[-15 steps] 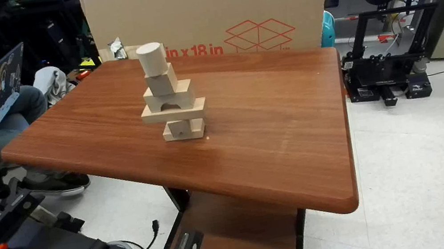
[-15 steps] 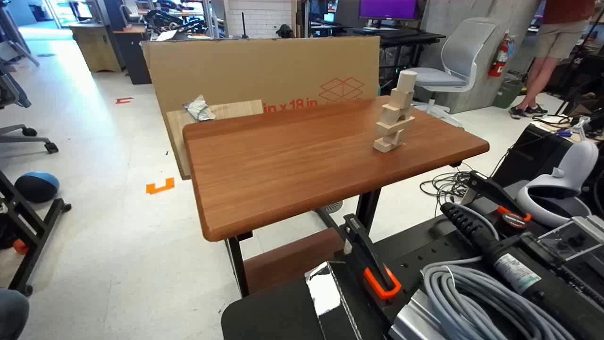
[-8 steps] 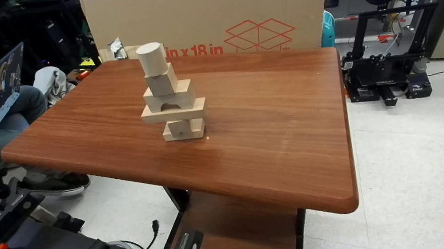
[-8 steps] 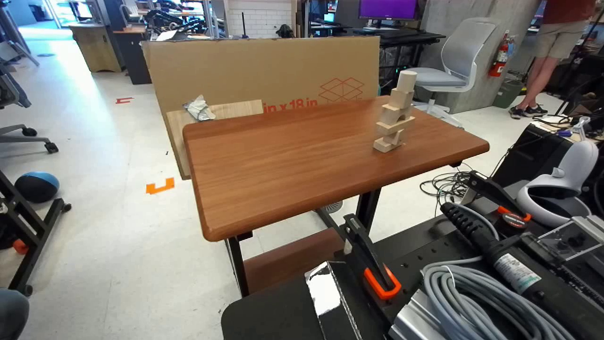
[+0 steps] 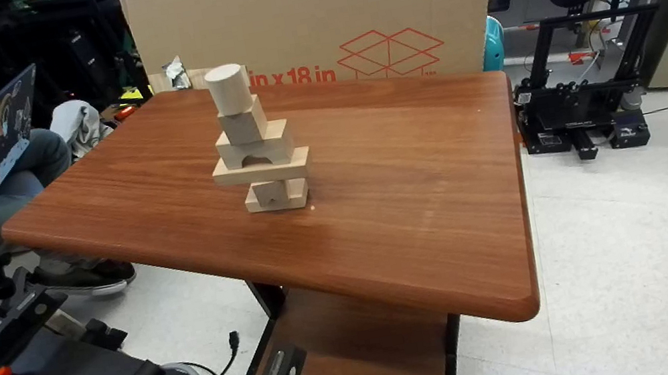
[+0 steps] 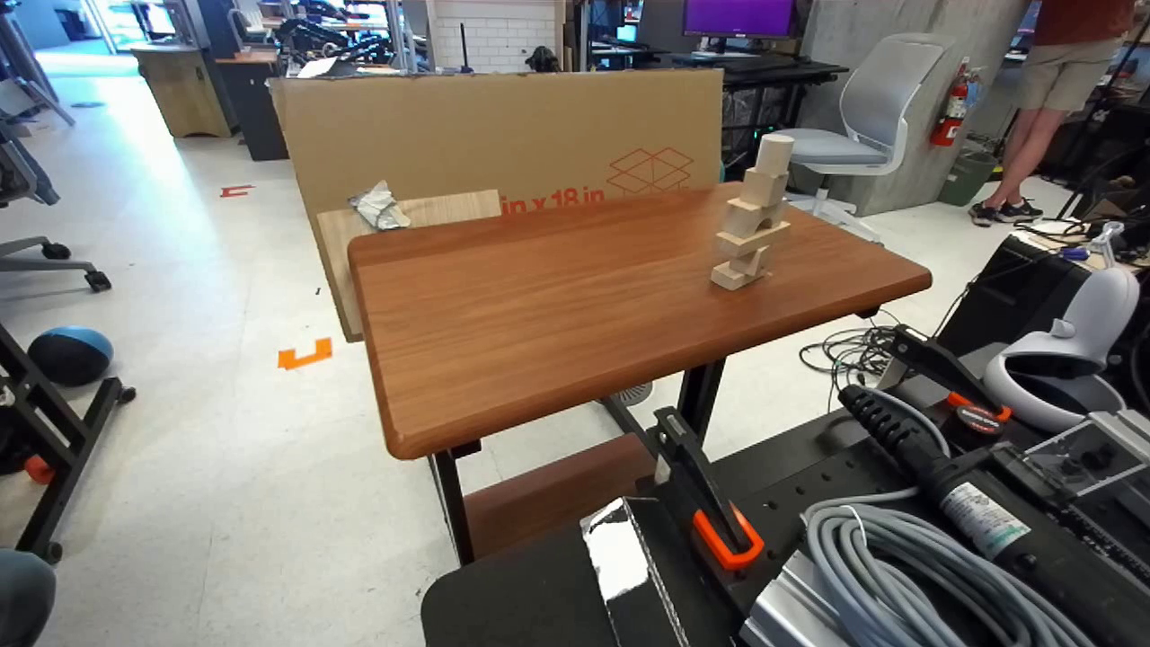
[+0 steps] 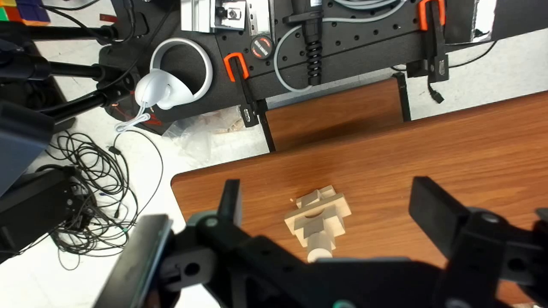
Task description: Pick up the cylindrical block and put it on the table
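The cylindrical block (image 5: 230,91) tops a stack (image 5: 261,171) on the table (image 5: 404,203); the gripper (image 7: 326,200), seemingly well apart from the table, has jaws spread.

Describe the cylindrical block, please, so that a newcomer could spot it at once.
Find the reddish-brown table, then the tower of pale wooden blocks standing on it. The cylindrical block sits at the very top, its round upper face setting it apart from the angular blocks beneath.

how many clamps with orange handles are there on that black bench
2 in the wrist view, both at the edge of the black bench facing the table: one clamp right of the white ringed device, another clamp toward the top right. More may be hidden.
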You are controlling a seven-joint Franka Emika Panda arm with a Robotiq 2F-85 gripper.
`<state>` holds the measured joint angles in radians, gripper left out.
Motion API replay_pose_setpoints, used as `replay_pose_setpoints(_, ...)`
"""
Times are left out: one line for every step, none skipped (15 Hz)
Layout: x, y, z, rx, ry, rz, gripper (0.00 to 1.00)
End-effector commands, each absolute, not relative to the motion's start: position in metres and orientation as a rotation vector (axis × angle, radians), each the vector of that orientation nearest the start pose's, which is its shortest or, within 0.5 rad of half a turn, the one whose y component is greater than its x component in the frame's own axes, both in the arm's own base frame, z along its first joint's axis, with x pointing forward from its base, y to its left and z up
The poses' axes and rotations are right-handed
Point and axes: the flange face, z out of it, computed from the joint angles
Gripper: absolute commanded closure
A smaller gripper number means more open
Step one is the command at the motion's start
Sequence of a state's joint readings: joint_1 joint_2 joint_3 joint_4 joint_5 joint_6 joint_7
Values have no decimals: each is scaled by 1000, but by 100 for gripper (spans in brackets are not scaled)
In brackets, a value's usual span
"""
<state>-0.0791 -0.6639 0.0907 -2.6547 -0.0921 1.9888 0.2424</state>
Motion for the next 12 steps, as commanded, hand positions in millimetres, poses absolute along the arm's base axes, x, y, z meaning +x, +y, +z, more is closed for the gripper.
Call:
replay_pose_setpoints(348, -7, 445, -3269, 313, -25, 0)
replay_pose_setpoints(350, -12, 445, -3271, 291, -32, 0)
replay_pose_setpoints(352, -18, 442, -3266, 268, -21, 0)
replay_pose_setpoints(356, -26, 438, -3255, 243, -16, 0)
replay_pose_setpoints(360, -33, 436, -3246, 202, -16, 0)
replay_pose_setpoints(366, -41, 434, -3236, 154, -24, 0)
replay_pose_setpoints(371, -48, 432, -3222, 99, -30, 0)
replay_pose_setpoints(377, -55, 428, -3209, 45, -43, 0)
replay_pose_setpoints(383, -59, 423, -3195, -8, -53, 0)
replay_pose_setpoints(391, -63, 416, -3187, -55, -59, 0)
replay_pose_setpoints(398, -66, 410, -3187, -95, -64, 0)
replay_pose_setpoints(406, -68, 402, -3190, -119, -79, 0)
